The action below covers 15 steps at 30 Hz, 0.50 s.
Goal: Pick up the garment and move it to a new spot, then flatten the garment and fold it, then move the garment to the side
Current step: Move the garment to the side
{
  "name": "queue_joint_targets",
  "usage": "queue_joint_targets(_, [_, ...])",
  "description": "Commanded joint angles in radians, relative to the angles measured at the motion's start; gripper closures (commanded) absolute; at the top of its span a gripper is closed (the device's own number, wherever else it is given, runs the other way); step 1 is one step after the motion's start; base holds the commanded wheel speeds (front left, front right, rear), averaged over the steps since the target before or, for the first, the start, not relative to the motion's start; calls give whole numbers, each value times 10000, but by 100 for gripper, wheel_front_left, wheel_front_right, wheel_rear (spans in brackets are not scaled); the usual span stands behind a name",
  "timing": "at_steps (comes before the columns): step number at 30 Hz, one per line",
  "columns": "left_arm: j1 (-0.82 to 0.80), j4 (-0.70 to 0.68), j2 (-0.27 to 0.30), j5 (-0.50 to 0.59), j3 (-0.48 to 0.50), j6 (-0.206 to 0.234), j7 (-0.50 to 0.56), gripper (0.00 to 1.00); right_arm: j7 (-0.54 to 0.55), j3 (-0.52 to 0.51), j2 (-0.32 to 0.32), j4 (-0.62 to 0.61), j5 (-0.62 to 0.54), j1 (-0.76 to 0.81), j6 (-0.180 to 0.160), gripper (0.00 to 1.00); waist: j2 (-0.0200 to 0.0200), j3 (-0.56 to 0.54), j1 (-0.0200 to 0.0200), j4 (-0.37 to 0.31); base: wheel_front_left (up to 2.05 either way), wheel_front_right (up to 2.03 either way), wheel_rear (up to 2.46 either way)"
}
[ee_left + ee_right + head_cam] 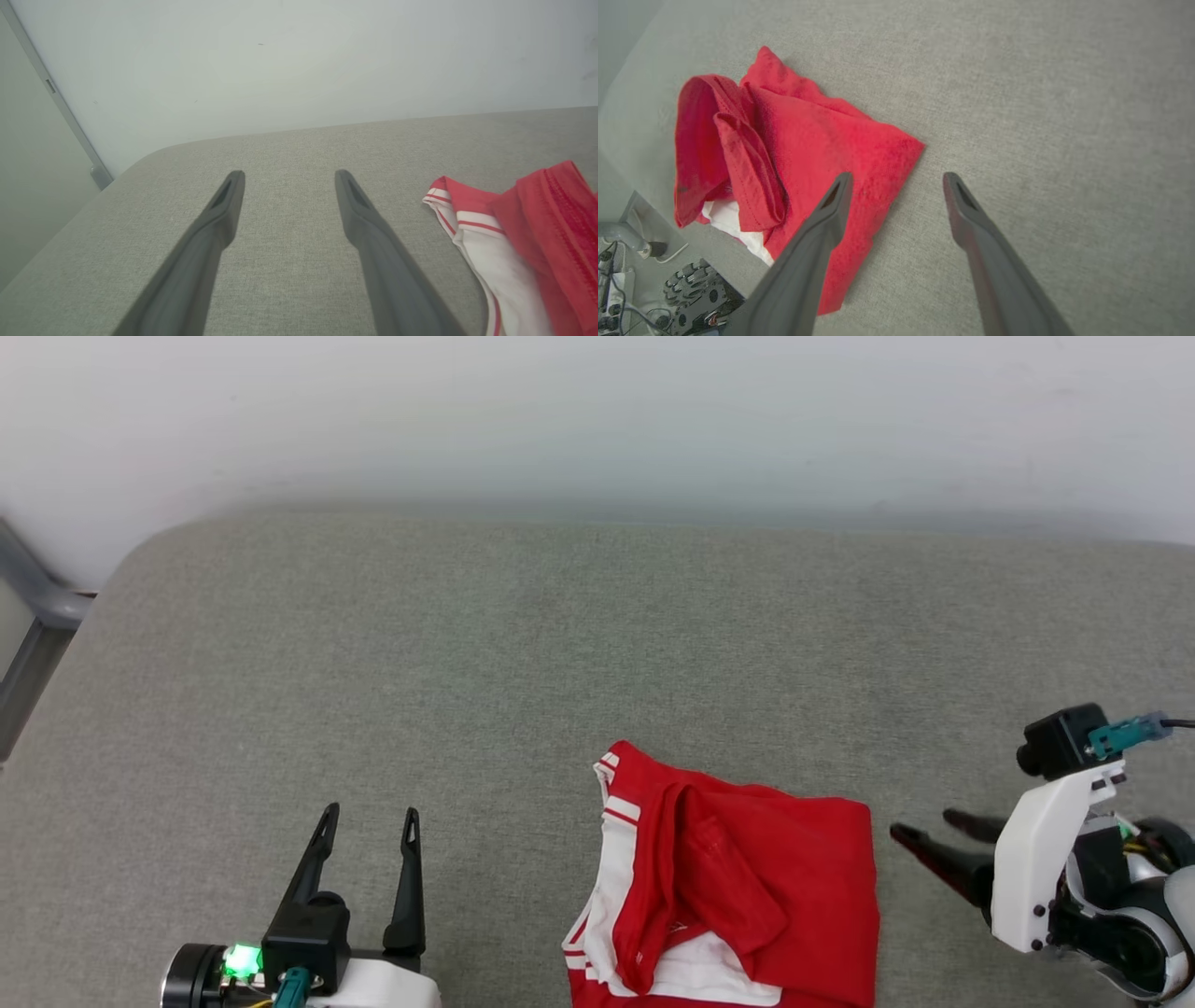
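Currently, the garment (738,887) lies loosely bunched on the grey fabric surface (560,635), at its near edge, with red cloth uppermost and white striped trim showing along its left side. The left gripper (370,812) stands to the garment's left, clear of it, fingers spread apart with nothing between them. The right gripper (921,822) sits just beside the garment's right edge, fingers pointing toward it, likewise spread and empty. Neither gripper touches the cloth.
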Motion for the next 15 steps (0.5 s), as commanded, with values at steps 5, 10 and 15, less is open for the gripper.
queue_joint_targets(5, [-281,-22,-91,0,-54,-42,-21,0,1034,379,108,375,1032,206,-9,0,-1,380,0,306,0,0,0])
queue_joint_targets(10, [-485,-21,-122,24,-112,-57,-21,0,958,709,442,851,1266,125,-9,0,-1,685,0,496,0,0,0])
queue_joint_targets(15, [-706,-7,-154,26,-162,-68,-21,0,767,1096,806,1623,1355,-45,-12,0,-1,972,0,625,0,0,0])
